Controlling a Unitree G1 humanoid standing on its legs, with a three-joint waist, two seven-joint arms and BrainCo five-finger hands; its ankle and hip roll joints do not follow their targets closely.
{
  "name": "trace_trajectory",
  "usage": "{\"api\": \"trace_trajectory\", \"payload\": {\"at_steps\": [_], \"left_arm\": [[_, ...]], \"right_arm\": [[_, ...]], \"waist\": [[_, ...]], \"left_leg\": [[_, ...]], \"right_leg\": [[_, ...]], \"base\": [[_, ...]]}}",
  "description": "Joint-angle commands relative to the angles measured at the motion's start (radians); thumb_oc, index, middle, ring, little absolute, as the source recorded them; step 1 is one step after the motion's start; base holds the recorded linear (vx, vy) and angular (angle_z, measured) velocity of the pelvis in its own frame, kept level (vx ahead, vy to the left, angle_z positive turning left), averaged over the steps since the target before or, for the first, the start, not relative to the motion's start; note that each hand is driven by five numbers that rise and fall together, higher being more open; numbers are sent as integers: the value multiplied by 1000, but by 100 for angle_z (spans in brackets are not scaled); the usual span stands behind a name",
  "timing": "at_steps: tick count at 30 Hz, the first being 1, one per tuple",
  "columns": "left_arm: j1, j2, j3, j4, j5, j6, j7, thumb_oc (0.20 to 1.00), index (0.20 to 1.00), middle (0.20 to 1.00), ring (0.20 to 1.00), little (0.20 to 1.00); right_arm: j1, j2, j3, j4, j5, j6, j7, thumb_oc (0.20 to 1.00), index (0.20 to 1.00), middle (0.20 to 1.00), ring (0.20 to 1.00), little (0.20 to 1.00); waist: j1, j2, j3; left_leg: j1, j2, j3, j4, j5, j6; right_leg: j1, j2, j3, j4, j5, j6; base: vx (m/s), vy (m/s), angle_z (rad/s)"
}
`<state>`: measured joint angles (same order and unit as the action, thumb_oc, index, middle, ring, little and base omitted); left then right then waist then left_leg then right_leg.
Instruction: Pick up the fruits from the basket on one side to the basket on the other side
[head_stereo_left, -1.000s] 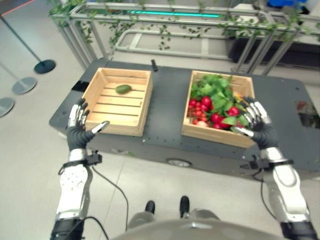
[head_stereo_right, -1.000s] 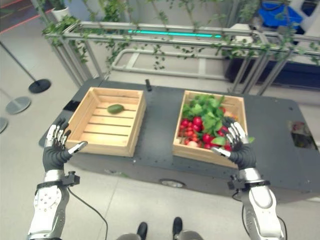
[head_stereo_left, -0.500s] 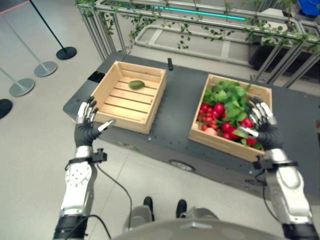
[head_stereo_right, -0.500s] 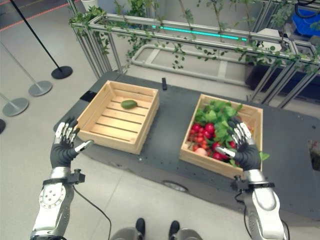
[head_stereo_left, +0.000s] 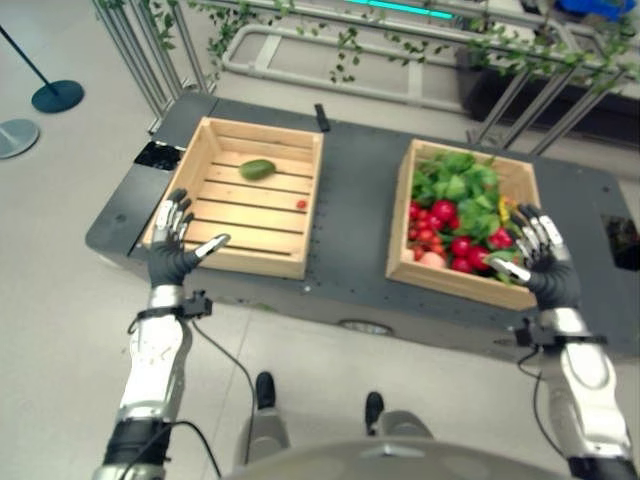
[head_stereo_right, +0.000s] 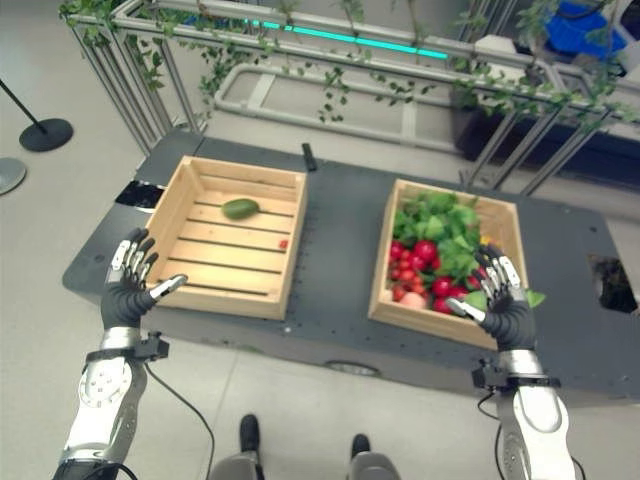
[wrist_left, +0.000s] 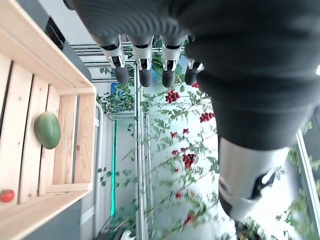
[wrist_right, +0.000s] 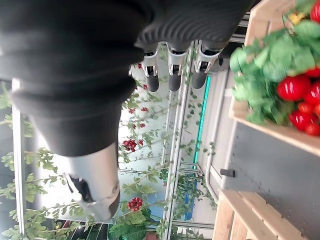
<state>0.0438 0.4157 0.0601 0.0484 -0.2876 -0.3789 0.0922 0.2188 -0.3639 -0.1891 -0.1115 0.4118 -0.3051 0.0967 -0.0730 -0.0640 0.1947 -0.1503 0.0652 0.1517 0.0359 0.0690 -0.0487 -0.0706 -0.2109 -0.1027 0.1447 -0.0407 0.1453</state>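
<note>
Right hand: the right hand (head_stereo_right: 505, 305) hovers with fingers spread and relaxed, holding nothing, over the near-right corner of the full wooden crate, about 5 o'clock from its middle; whether the fingertips brush the rim or the leaves cannot be told.
Left hand: the left hand (head_stereo_right: 130, 288) is likewise spread and empty, just off the near-left corner of the slatted wooden crate (head_stereo_right: 190, 283), at about 7 o'clock from that crate's middle.
Fruit supply: round red fruits (head_stereo_right: 424, 250) lie heaped under green leaves (head_stereo_right: 440, 222) in the light wooden crate on the right (head_stereo_right: 383, 255), which sits at 3 o'clock on the dark grey table (head_stereo_right: 335, 240).
Already across: an oval green fruit (head_stereo_right: 239, 208) lies at 12 o'clock in the left crate and a tiny red fruit (head_stereo_right: 284, 243) near its 3 o'clock wall.
Handling: the red fruits look small, smooth and light, likely to roll and slip, and soft enough to bruise.
Where to grip: probably a fruit on top of the heap, clear of leaves, pinched across its widest part between thumb and fingertips with gentle pressure.
</note>
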Motion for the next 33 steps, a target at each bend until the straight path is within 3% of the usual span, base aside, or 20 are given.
{"api": "trace_trajectory", "payload": {"at_steps": [1,3,4,6,7,8,9,11,13,19,21,22,23,24,25,27,28,30,31,33], "left_arm": [[-7,66,41,-105,39,-64,-15,1000,1000,1000,1000,1000],[-12,75,36,-102,58,-62,-11,1000,1000,1000,1000,1000],[-12,78,37,-103,78,-59,-7,1000,1000,1000,1000,1000],[-5,69,42,-103,70,-53,-13,1000,1000,1000,1000,1000],[-5,69,42,-104,69,-53,-14,1000,1000,1000,1000,1000],[4,61,50,-100,72,-47,-18,1000,1000,1000,1000,1000],[5,60,50,-100,73,-47,-18,1000,1000,1000,1000,1000],[22,48,58,-92,74,-36,-19,1000,1000,1000,1000,1000],[24,44,52,-81,68,-38,-22,1000,1000,1000,1000,1000],[18,11,33,-82,55,-35,-39,1000,1000,1000,1000,1000],[15,10,31,-80,45,-36,-36,1000,1000,1000,1000,1000],[13,10,30,-80,44,-37,-36,1000,1000,1000,1000,1000],[14,8,32,-82,43,-40,-34,1000,1000,1000,1000,1000],[17,5,34,-83,50,-40,-28,1000,1000,1000,1000,1000],[19,3,35,-86,58,-39,-18,1000,1000,1000,1000,1000],[34,0,43,-98,54,-41,-15,1000,1000,1000,1000,1000],[37,4,45,-103,59,-42,-9,1000,1000,1000,1000,1000],[41,8,51,-102,56,-45,6,1000,1000,1000,1000,1000],[41,11,56,-96,49,-46,13,1000,1000,1000,1000,1000],[35,8,51,-92,35,-47,11,1000,1000,1000,1000,1000]], "right_arm": [[-72,-25,-28,-57,-25,-60,-15,1000,1000,1000,1000,1000],[-78,-13,-23,-58,-39,-62,-24,1000,1000,1000,1000,1000],[-85,-3,-14,-43,-32,-61,-24,1000,1000,1000,1000,1000],[-85,-9,-6,-32,-35,-55,-16,1000,1000,1000,1000,1000],[-85,-9,-6,-32,-35,-55,-16,1000,1000,1000,1000,1000],[-83,-15,-4,-27,-35,-51,-4,1000,1000,1000,1000,1000],[-82,-16,-3,-26,-34,-51,-3,1000,1000,1000,1000,1000],[-79,-19,0,-25,-26,-47,8,1000,1000,1000,1000,1000],[-67,-19,-5,-26,-26,-49,10,1000,1000,1000,1000,1000],[-67,-26,-32,-21,-12,-55,-2,1000,1000,1000,1000,1000],[-56,-39,-43,-28,12,-60,-3,1000,1000,1000,1000,1000],[-57,-39,-44,-27,12,-61,-3,1000,1000,1000,1000,1000],[-63,-47,-38,-29,12,-62,-6,1000,1000,1000,1000,1000],[-68,-53,-32,-31,6,-59,-6,1000,1000,1000,1000,1000],[-72,-54,-27,-30,1,-57,-12,1000,1000,1000,1000,1000],[-79,-52,-25,-25,20,-57,-13,1000,1000,1000,1000,1000],[-82,-54,-22,-24,22,-62,-17,1000,1000,1000,1000,1000],[-91,-69,-6,-8,27,-64,-25,1000,1000,1000,1000,1000],[-94,-87,4,3,18,-59,-26,1000,1000,1000,1000,1000],[-88,-91,-2,7,18,-60,-27,1000,1000,1000,1000,1000]], "waist": [[-10,-3,-17],[-12,5,-23],[-5,10,-36],[-8,5,-43],[-8,5,-43],[-4,-1,-52],[-3,-1,-52],[-2,-15,-56],[-6,-21,-51],[0,-17,-30],[3,-29,1],[3,-28,4],[14,-32,18],[28,-38,25],[31,-40,21],[23,-39,-1],[24,-30,-7],[37,-14,-12],[44,3,-11],[29,20,-12]], "left_leg": [[-4,26,-1,64,-98,-18],[14,12,29,44,-106,-6],[31,0,59,22,-109,-3],[59,-22,82,-2,-112,1],[58,-21,83,-4,-108,1],[74,-43,108,-20,-106,8],[78,-43,110,-24,-106,7],[114,-74,136,-55,-101,9],[121,-86,136,-46,-109,10],[125,-78,166,62,-153,-10],[41,-26,168,297,-74,-106],[33,-20,165,314,-78,-112],[13,-10,137,365,-65,-143],[3,-20,89,391,-70,-144],[-3,1,61,373,-89,-124],[45,92,66,267,-113,-85],[53,132,56,203,-93,-82],[102,182,-7,52,-31,-84],[122,206,-82,16,-17,-99],[142,214,-66,-23,-21,-110]], "right_leg": [[28,-47,57,6,113,70],[10,-57,12,-3,137,54],[6,-44,-73,-13,113,44],[5,25,-99,-13,56,33],[3,25,-99,-13,59,32],[-11,101,-131,2,9,21],[-12,102,-129,6,5,20],[-45,200,-145,-3,-38,3],[-38,220,-129,-12,-47,-16],[9,195,-174,-21,-64,-43],[43,186,-157,-35,-83,-81],[43,191,-159,-35,-84,-85],[47,189,-154,-35,-89,-95],[47,183,-145,-38,-86,-99],[45,179,-142,-45,-81,-94],[38,160,-141,-47,-80,-70],[32,153,-136,-41,-84,-62],[10,142,-109,-10,-99,-52],[-10,136,-83,26,-108,-46],[-23,121,-91,53,-110,-40]], "base": [[126,575,-28],[99,430,-30],[109,371,-55],[126,346,-70],[111,289,-51],[60,183,-37],[94,259,-45],[108,163,-49],[99,69,-40],[73,-12,10],[36,-81,40],[-39,-40,40],[-57,-12,22],[-58,20,-2],[-33,50,-20],[41,149,-18],[70,250,-13],[52,291,-34],[31,239,-50],[-2,313,-41]]}}
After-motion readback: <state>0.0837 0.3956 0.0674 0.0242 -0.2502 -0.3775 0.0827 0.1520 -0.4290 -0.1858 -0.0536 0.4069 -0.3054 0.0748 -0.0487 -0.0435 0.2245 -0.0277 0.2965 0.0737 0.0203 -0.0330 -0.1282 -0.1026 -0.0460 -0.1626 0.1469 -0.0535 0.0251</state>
